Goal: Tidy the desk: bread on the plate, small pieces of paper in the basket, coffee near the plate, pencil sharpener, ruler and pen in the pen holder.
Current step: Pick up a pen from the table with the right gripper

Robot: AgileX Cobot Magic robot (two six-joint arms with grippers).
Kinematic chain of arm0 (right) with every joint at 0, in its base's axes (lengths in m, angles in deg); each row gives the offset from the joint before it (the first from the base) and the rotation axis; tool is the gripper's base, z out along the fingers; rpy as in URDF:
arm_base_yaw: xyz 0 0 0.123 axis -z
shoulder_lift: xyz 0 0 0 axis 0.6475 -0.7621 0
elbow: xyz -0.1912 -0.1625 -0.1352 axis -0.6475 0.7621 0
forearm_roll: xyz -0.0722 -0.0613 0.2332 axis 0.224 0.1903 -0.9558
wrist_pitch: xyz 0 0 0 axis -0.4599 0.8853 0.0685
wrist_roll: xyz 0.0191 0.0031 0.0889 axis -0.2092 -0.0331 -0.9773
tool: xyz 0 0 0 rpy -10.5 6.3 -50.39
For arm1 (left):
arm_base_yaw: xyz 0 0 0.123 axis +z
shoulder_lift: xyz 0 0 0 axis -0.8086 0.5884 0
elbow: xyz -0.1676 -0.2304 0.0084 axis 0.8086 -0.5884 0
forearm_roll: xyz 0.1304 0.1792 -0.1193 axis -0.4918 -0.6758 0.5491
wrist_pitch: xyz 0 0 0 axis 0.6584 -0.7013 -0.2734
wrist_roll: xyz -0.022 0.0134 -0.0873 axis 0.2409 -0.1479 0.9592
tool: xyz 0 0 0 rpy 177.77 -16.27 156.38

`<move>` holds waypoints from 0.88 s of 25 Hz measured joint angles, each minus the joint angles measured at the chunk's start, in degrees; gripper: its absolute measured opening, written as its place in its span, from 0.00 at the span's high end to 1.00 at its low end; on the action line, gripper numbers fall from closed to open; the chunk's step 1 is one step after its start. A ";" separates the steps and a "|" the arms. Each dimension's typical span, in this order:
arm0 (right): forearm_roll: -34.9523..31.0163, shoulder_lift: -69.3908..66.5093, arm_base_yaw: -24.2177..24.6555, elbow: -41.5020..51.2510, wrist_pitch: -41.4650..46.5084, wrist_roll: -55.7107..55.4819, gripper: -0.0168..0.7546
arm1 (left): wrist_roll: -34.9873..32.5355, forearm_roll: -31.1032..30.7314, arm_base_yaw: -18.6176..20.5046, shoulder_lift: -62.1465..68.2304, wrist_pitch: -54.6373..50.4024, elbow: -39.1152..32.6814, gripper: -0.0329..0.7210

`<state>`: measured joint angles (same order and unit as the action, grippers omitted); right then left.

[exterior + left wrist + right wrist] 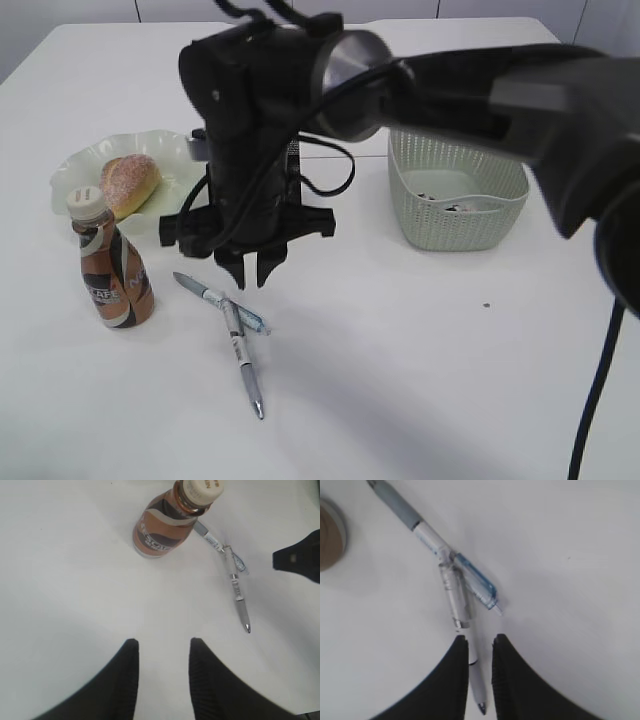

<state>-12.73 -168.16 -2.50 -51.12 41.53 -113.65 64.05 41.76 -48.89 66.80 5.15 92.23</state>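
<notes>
Desk (420, 380) is wide and bare at the near right; basket (457, 195) stands far right, plate (75, 175) with bread (130, 183) far left. Right gripper (480, 645) hangs over two crossed pens (451, 587), nothing between its narrow jaws. Left gripper (161, 652) hangs released. Coffee (111, 265) label reads "CAFE".

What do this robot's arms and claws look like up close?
The arms are matte black, with a shiny silver round joint cap and loose black cables looping alongside. Each ends in a claw with two black, curved, tapering fingers; the left claw shows fine ribbing on the inner face of its fingers, and the right claw looks much the same.
</notes>
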 joint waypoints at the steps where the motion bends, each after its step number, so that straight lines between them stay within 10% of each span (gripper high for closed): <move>1: 0.27 0.90 0.72 0.00 0.09 0.23 0.82 | 0.00 0.00 0.00 0.00 0.00 0.00 0.62; 16: -2.44 4.90 2.67 0.00 0.67 18.05 0.82 | 0.00 0.00 0.00 0.00 0.00 0.00 0.62; 22: -4.88 0.24 -0.81 0.00 0.67 20.14 0.63 | 0.00 0.00 0.00 0.00 0.02 0.00 0.62</move>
<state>-17.62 -167.92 -3.31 -51.12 42.20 -93.50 64.05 41.76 -48.89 66.80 5.17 92.23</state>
